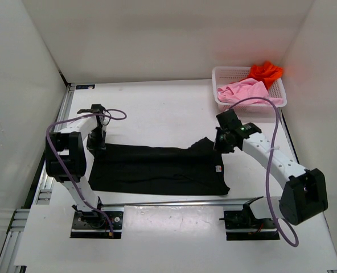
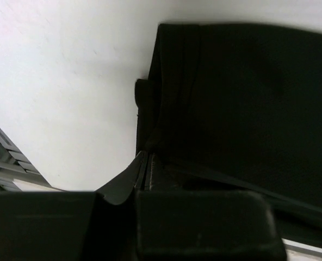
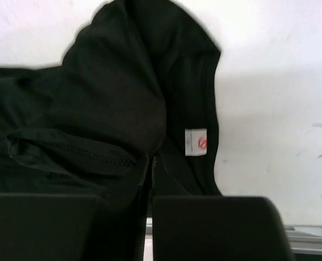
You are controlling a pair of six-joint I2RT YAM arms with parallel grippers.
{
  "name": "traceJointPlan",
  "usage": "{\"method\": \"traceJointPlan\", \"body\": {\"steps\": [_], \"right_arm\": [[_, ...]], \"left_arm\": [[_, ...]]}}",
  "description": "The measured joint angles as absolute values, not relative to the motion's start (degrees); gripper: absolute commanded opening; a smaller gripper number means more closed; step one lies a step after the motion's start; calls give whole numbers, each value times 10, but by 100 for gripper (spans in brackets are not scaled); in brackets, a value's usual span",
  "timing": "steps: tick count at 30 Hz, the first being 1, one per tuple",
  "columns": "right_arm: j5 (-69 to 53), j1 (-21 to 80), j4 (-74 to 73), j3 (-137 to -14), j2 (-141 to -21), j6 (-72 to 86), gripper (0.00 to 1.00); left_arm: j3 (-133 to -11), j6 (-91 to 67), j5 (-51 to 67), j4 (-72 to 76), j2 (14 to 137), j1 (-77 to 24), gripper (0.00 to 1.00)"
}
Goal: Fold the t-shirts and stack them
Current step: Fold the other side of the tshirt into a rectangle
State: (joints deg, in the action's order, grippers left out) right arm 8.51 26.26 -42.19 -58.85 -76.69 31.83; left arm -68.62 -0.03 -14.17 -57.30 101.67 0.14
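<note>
The black t-shirt lies spread across the middle of the table, folded into a wide band. My left gripper is shut on its far left corner, and in the left wrist view the fingertips pinch black cloth. My right gripper is shut on the far right corner, which is lifted and bunched. In the right wrist view the gripper clamps the black fabric beside a white label. The pink t-shirt and the orange-red t-shirt lie crumpled in the basket.
A white mesh basket stands at the back right corner. White walls close in the table on three sides. A metal rail runs along the near edge, just in front of the shirt. An aluminium frame borders the left side.
</note>
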Motion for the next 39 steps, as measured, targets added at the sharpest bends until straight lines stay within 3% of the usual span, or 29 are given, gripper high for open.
{"method": "traceJointPlan", "body": {"steps": [6, 14, 15, 16, 17, 18, 25, 28, 30, 32, 34, 37, 39], "right_arm": [[55, 296, -416, -505, -759, 353, 0], [47, 299, -401, -497, -765, 367, 0], [47, 302, -401, -497, -765, 369, 0], [47, 304, -401, -497, -765, 369, 0], [46, 307, -401, -497, -765, 371, 0], [45, 310, -400, -496, -766, 372, 0], [32, 329, -388, -481, -810, 372, 0], [24, 331, -382, -481, -830, 370, 6], [14, 331, -374, -479, -840, 367, 27], [5, 331, -371, -479, -849, 362, 40], [-2, 331, -367, -474, -851, 358, 41], [-6, 331, -362, -456, -836, 356, 41], [-10, 328, -362, -444, -818, 357, 41]], "left_arm": [[-667, 0, -142, -580, 1017, 1, 10], [-667, 0, -145, -581, 1020, 1, 12], [-667, 0, -145, -581, 1020, 1, 21], [-667, 1, -145, -582, 1020, 1, 56], [-667, 4, -146, -584, 1020, 1, 72], [-667, 2, -147, -586, 1020, 1, 80], [-700, 1, -140, -616, 1011, -1, 100], [-775, 0, -116, -623, 983, -29, 100], [-831, -1, -99, -618, 955, -84, 100], [-880, -1, -74, -613, 940, -162, 100], [-923, 0, -41, -614, 948, -247, 89], [-974, 0, 28, -624, 1010, -352, 64], [-993, 0, 67, -623, 1066, -392, 64]]}}
